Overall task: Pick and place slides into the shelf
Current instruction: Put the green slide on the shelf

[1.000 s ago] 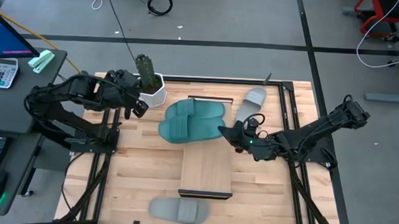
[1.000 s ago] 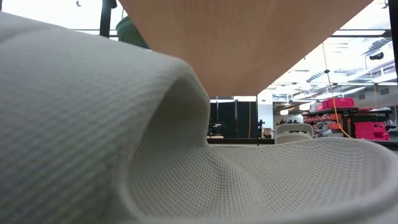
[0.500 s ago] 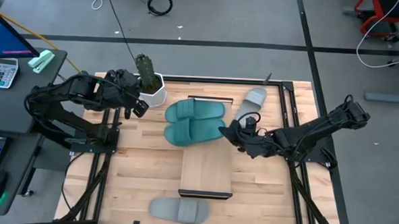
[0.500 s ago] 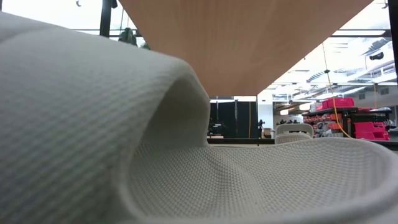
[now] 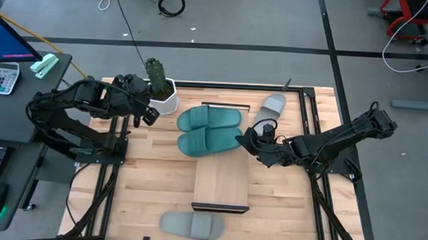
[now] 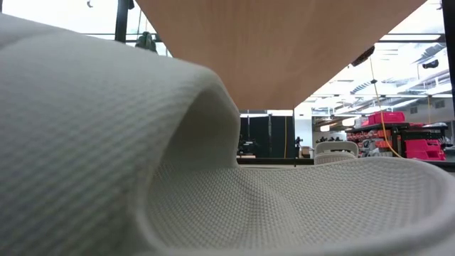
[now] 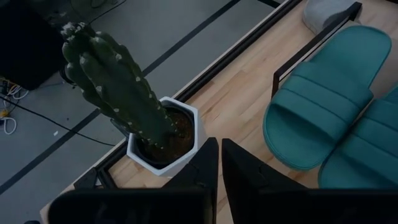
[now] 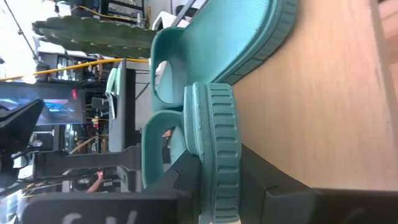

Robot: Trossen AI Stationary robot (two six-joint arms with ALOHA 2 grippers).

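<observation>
High view: R gripper (image 5: 243,141) clamped on heel edge of near teal slide (image 5: 207,141), which lies on the shelf (image 5: 221,180) far end, at 9 o'clock from the gripper. 2nd teal slide (image 5: 209,119) just beyond, touching. Grey slide (image 5: 272,104) at 1 o'clock, another grey slide (image 5: 192,223) at table's 6 o'clock edge. L gripper (image 5: 150,116) waits by cactus pot (image 5: 162,96), fingers together.

Low view: grey slide fills frame; shelf underside above; bit of R gripper shows past its right edge.

L wrist: fingers (image 7: 205,165) shut, empty.

R wrist: teal sole rim pinched between fingers (image 8: 186,165).
</observation>
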